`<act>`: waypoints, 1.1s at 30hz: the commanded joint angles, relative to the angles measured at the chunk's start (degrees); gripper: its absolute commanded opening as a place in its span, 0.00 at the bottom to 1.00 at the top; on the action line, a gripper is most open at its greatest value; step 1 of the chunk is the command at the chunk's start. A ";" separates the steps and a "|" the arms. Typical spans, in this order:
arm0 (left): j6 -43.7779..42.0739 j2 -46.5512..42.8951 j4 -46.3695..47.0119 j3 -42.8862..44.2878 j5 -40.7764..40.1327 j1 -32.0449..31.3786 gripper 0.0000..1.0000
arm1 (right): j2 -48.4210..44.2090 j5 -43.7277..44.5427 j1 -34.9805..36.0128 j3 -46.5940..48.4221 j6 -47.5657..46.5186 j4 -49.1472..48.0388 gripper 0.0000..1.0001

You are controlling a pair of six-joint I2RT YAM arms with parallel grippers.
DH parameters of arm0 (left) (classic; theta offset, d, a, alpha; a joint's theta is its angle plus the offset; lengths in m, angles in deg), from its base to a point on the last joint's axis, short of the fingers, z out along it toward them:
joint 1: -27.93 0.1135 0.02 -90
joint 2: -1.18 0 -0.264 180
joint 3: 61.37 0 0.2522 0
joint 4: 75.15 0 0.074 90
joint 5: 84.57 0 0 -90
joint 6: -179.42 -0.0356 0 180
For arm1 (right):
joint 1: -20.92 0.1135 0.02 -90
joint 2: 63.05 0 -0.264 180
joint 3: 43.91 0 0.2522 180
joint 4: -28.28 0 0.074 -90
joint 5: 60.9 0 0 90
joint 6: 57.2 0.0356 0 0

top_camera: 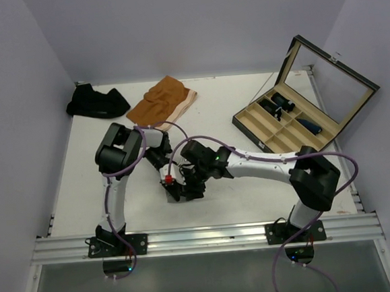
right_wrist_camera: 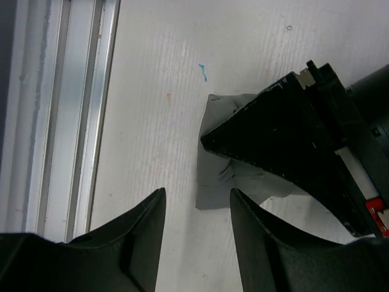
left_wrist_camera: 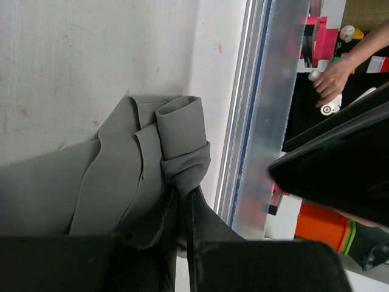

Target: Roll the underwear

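A light grey brief of soft, finely ribbed cloth lies bunched on the matt white table, its edge turned over into a loose tube-shaped fold with creases running down into the left gripper, whose black fingers are pinched tight on the cloth. The bundle's long axis runs roughly at right angles to the ridged aluminium rail at the table's near edge; a strip of bare table lies between them. The right gripper hovers beside it, its fingers spread and holding nothing, the cloth's corner just beyond the tips. Well apart at the far side lie a crumpled rust-orange brief and a black brief; the wooden compartment box with its glass lid raised stands to the right.
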 commanded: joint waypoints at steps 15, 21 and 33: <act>-2.96 2.80 14.30 -0.95 -15.60 0.87 0.13 | 11.02 2.45 2.51 -2.57 -2.41 -15.46 0.29; -0.33 0.52 16.24 -1.91 -14.03 2.44 0.15 | 11.63 -0.09 2.25 -4.24 -0.93 -15.37 0.01; 3.62 -33.36 20.71 -6.64 0.05 23.45 0.41 | 21.38 -16.78 -6.71 -0.38 12.95 -14.06 0.00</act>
